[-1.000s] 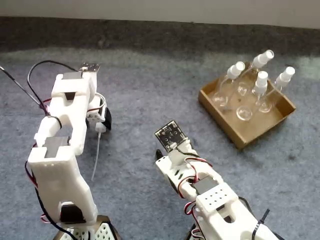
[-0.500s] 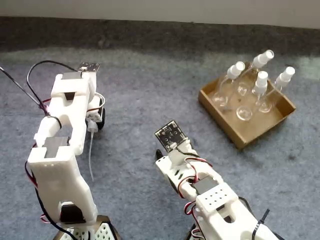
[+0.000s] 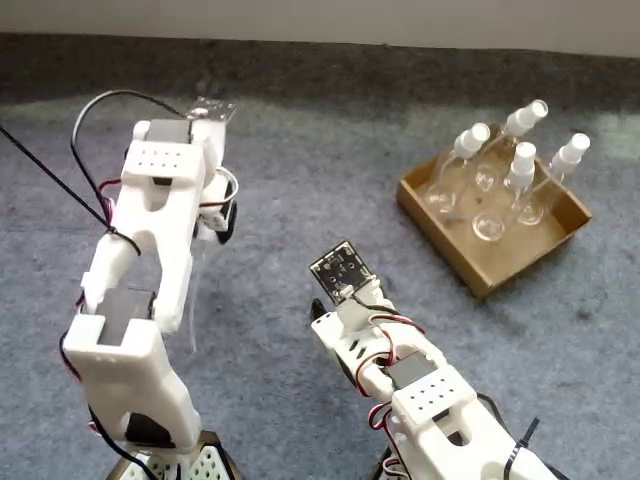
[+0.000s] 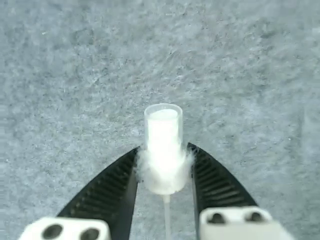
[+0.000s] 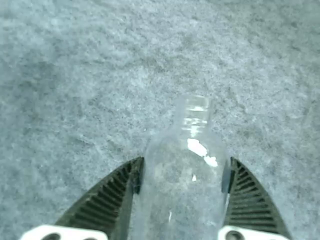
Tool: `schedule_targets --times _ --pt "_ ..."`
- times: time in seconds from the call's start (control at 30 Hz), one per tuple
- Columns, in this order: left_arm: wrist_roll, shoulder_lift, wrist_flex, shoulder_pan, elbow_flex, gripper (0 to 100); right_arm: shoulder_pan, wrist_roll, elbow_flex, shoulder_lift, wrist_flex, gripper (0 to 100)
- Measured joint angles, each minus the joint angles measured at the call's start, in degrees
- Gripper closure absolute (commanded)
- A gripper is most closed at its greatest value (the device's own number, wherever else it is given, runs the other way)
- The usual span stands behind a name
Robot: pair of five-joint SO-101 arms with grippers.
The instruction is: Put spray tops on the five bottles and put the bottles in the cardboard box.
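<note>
Your left hand (image 4: 164, 149) is clenched on the spray top (image 4: 163, 132), its dip tube (image 4: 166, 222) dangling above the counter's (image 3: 300, 150) left side. Your right hand (image 5: 185, 160) grips the open bottle (image 5: 192, 150) mid-counter. Centre the tube over the neck before lowering. The cardboard box (image 3: 440, 235) sits near the far right corner.

I see a counter (image 3: 300, 170) covered in grey, fuzzy felt, which turns to a darker band (image 3: 400, 65) along its far edge, with a pale strip of wall (image 3: 400, 15) beyond that.

soft even light, faint shadows, glint on clear bottle (image 5: 186, 172)
</note>
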Motion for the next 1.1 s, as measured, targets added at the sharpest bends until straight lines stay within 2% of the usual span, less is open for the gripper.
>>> schedule_targets --times 0.3,0.47,0.67,0.9,1.1 --pt "0.26 -14.59 0.88 4.75 0.62 96 0.00 0.00 0.00 0.00 0.00 79.6" --pt "5.80 -24.88 0.88 5.98 4.84 96 0.00 0.00 -0.18 -2.29 0.00 79.6" --pt "6.68 -32.00 0.97 5.80 9.85 96 0.00 -1.76 -1.49 -15.03 6.68 79.6" --pt "6.86 -36.31 0.97 5.98 10.11 96 0.00 -2.11 -1.49 -30.59 12.13 79.6" --pt "7.38 -44.48 0.97 8.88 10.11 96 0.00 -2.29 0.26 -39.38 12.92 79.6"
